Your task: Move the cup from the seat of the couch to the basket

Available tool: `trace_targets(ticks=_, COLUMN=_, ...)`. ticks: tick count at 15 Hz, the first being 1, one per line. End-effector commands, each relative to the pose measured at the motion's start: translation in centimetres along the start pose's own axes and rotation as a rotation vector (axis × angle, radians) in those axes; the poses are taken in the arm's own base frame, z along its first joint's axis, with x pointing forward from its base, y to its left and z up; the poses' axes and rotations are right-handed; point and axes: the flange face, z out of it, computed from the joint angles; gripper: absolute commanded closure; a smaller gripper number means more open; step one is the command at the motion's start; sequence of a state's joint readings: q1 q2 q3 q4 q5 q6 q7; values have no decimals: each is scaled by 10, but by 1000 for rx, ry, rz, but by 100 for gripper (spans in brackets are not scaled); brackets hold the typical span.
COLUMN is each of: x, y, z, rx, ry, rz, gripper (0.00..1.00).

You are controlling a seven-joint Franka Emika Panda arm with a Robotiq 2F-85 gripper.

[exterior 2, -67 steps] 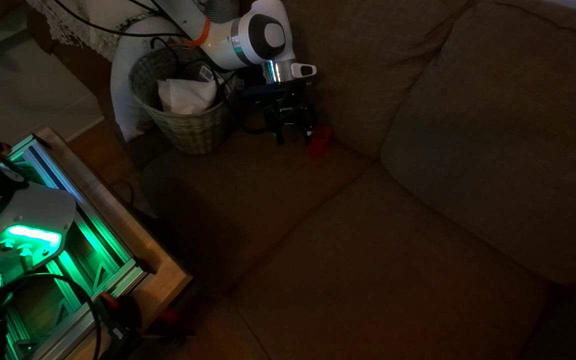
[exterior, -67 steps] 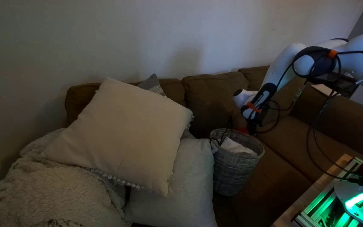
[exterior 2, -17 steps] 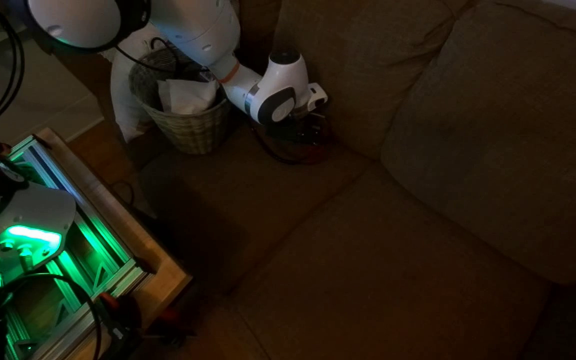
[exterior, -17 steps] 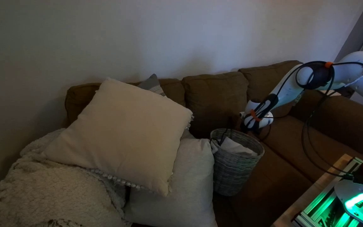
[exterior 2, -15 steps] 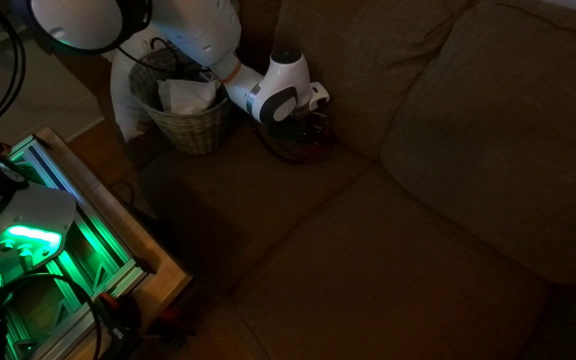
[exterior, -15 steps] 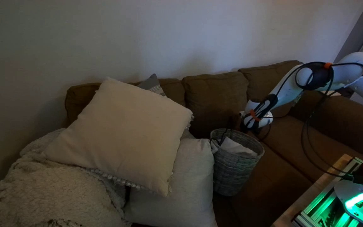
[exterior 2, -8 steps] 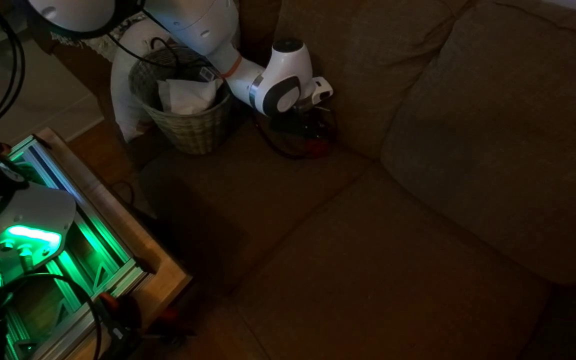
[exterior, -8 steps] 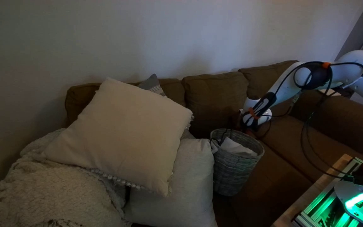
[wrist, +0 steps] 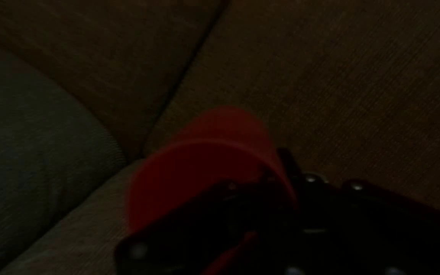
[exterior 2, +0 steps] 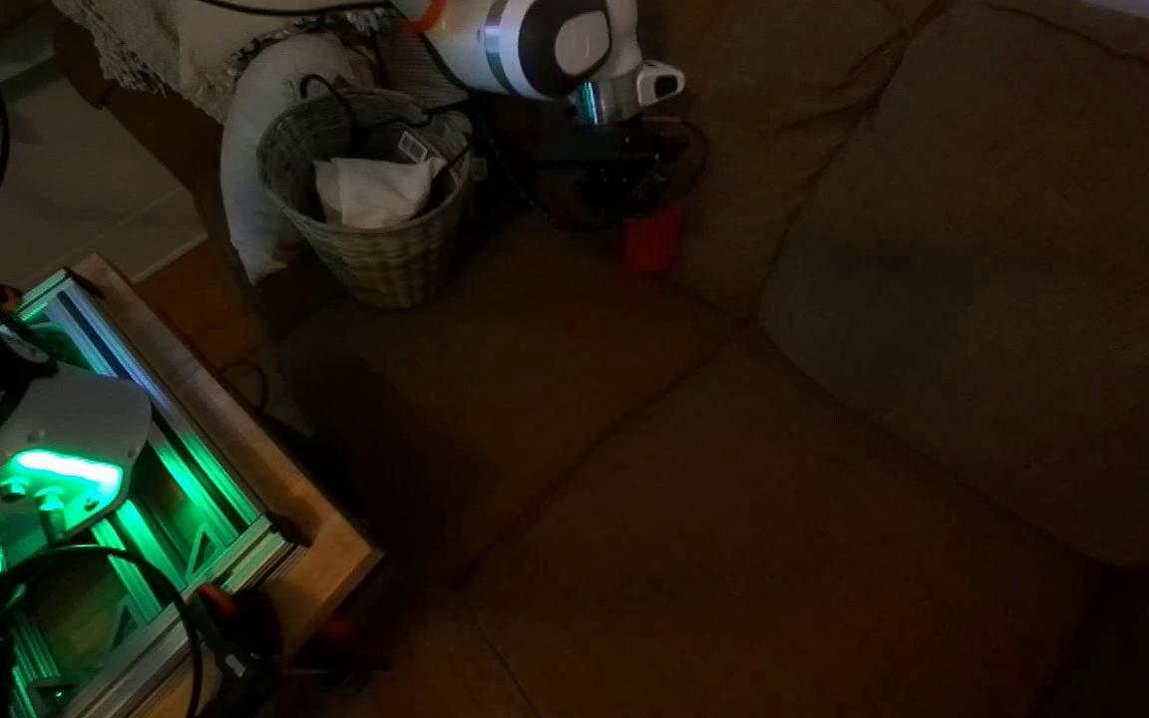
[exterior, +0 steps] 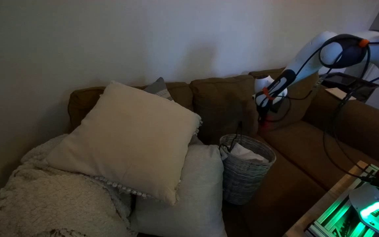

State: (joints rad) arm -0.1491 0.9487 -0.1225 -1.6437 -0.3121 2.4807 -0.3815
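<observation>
My gripper [wrist: 276,168] is shut on the wall of the red cup [wrist: 189,168], one finger inside the rim and one outside. The cup's mouth faces the wrist camera. In both exterior views the cup [exterior 2: 652,244] hangs below the gripper [exterior 2: 646,199], close to the back cushions and a little above the seat of the brown couch [exterior 2: 954,249]. The pale woven basket [exterior: 247,179] stands upright on the couch beside the pillows, to one side of the cup. White cloth and a dark hoop handle show at its top. Very dark light hides much of the fingers.
A large cream pillow [exterior: 127,141] and a pale pillow [exterior: 192,187] lean by the basket. A fluffy blanket [exterior: 54,200] covers the couch end. The robot's base stands on a wooden-edged table [exterior 2: 325,538] in front of the couch. Loose cables [exterior: 327,141] hang from the arm.
The arm has risen from low over the seat, and the red cup has come up with the gripper. Before that, the gripper came down to the cup and shut. The basket has not moved.
</observation>
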Motion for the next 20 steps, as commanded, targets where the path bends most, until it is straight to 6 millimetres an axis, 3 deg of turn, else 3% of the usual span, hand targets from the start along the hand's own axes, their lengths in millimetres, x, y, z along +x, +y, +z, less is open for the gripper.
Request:
trace_targets(ticks=1, x=-24, y=2, z=-86, rx=-46, ry=-63, rz=-87, gripper=99)
trace_targets(ticks=3, x=-28, y=-12, z=-136, rx=-64, ry=-33, rz=-184, gripper=99)
trace_targets(ticks=5, x=-31, y=-45, z=-172, rx=-90, ry=18, rz=-268, gripper=99)
trace_targets(ticks=9, x=-51, y=-121, z=-209, rx=-120, ry=36, rz=-434, gripper=99)
trace_targets(ticks=10, x=-24, y=-95, z=-200, rx=-102, ry=32, rz=-371, gripper=96)
trace_targets(ticks=11, x=-30, y=-112, z=-207, rx=-104, ry=31, rz=-401, gripper=96)
trace_targets(ticks=13, x=-39, y=-126, z=-213, rx=-106, ry=30, rz=-423, gripper=96)
trace_targets(ticks=14, x=-40, y=-149, z=-182, rx=1, ry=56, rz=-470, gripper=99)
trace_targets(ticks=15, x=-41, y=-166, z=-173, rx=43, ry=62, rz=-497, gripper=99)
trace_targets(ticks=17, x=-49, y=-218, z=-167, rx=97, ry=114, rz=-576, gripper=99)
trace_targets(ticks=20, x=-68, y=-271, z=-163, rx=182, ry=189, rz=-697, gripper=99)
